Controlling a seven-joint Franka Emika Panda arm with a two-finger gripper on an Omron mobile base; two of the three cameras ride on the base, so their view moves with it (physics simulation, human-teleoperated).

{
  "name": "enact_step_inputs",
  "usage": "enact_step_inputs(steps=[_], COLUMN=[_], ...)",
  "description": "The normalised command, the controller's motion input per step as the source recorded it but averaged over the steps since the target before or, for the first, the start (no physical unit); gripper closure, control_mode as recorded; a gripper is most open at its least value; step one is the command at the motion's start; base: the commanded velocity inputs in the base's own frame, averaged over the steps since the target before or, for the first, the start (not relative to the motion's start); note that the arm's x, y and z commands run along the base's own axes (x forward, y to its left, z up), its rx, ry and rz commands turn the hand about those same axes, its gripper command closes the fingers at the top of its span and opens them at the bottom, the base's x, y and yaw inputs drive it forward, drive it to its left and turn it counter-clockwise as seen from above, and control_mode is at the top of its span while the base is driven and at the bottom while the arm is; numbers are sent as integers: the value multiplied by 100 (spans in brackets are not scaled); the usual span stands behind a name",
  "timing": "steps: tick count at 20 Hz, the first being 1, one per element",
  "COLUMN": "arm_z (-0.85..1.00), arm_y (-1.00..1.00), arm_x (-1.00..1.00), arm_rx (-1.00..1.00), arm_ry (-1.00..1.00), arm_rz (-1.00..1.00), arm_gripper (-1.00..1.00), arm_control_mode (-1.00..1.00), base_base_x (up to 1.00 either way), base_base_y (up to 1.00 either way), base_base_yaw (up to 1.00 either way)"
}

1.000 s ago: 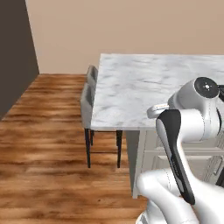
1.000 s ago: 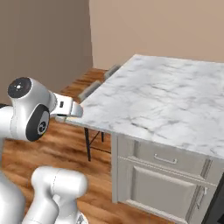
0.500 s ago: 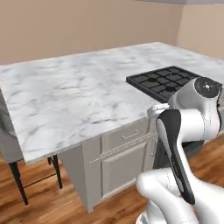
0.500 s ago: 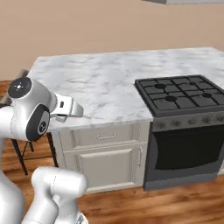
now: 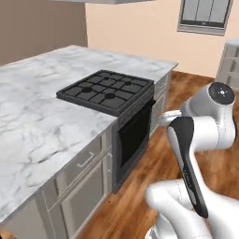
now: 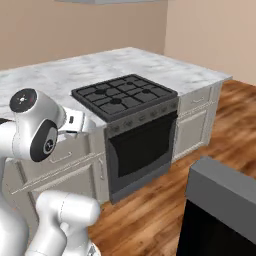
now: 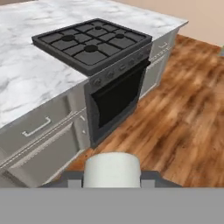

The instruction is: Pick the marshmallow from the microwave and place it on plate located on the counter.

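A white cylindrical marshmallow (image 7: 112, 169) sits between my fingertips at the bottom of the hand view, and my gripper (image 7: 112, 178) is shut on it. In the base views my hand (image 5: 164, 117) (image 6: 76, 123) is tucked close to the arm, at about counter height, in front of the white marble counter (image 5: 32, 107) (image 6: 55, 75) (image 7: 26, 74). The plate is out of view. I cannot tell whether the dark grey box with a black front (image 6: 220, 210) at the lower right is the microwave.
A black gas stove (image 5: 107, 91) (image 6: 125, 95) (image 7: 92, 41) is set into the counter, with a dark oven door (image 7: 116, 103) below it. Pale grey drawers (image 7: 39, 131) flank it. Wooden floor (image 7: 183, 109) lies open to the right.
The whole picture has swept sideways as the base turns: the chairs are gone from view and the stove has come in. The arm's pose is unchanged and the gripper stays shut.
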Motion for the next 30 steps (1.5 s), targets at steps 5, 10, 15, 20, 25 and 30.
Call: enact_step_inputs(steps=[5,10,15,20,25,30], arm_z=[0,0,0,0,0,0], arm_y=[0,0,0,0,0,0], arm_x=[0,0,0,0,0,0], arm_rx=[0,0,0,0,0,0], arm_ry=[0,0,0,0,0,0], arm_rz=[0,0,0,0,0,0], arm_gripper=[100,100,100,100,100,100], arm_control_mode=[100,100,100,100,100,100], base_base_x=[57,74,96,100,91,42], base_base_y=[15,22,9,-16,-1,0], base_base_yaw=[-70,-64,-49,-35,-48,-73])
